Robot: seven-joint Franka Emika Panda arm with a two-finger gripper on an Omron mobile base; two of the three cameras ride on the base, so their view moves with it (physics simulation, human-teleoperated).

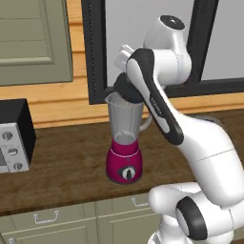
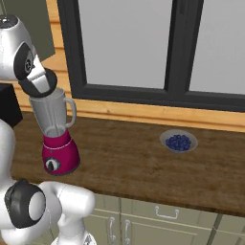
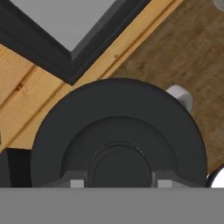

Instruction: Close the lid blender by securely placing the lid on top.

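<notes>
Lid (image 3: 118, 135) sits right under the hand, big dark disc w/ raised centre knob. Gripper (image 3: 118, 181) fingertips stand either side of that knob, close against it; looks clamped on the knob, though contact itself is at frame edge, so that's a judgement. From base views the lid (image 1: 127, 90) is tilted, resting at the front rim of blender (image 1: 125, 143) jar mouth, not yet flat on it.

Step in hand: seating. Judged needs: level the lid first, centre it over the mouth, then press straight down; release only once flush all round. Pushing while tilted could jam one edge or tip the jar.

Just beyond lid edge: jar handle (image 3: 181, 96) peeks out. Below the hand: brown wood counter (image 2: 129, 162). Far off to the side: bowl of blue berries (image 2: 179, 141). Behind the hand: dark-framed window (image 2: 177, 52). Other side: black-and-silver appliance (image 1: 14, 138) w/ knobs. Cabinets (image 1: 47, 224) under counter.
</notes>
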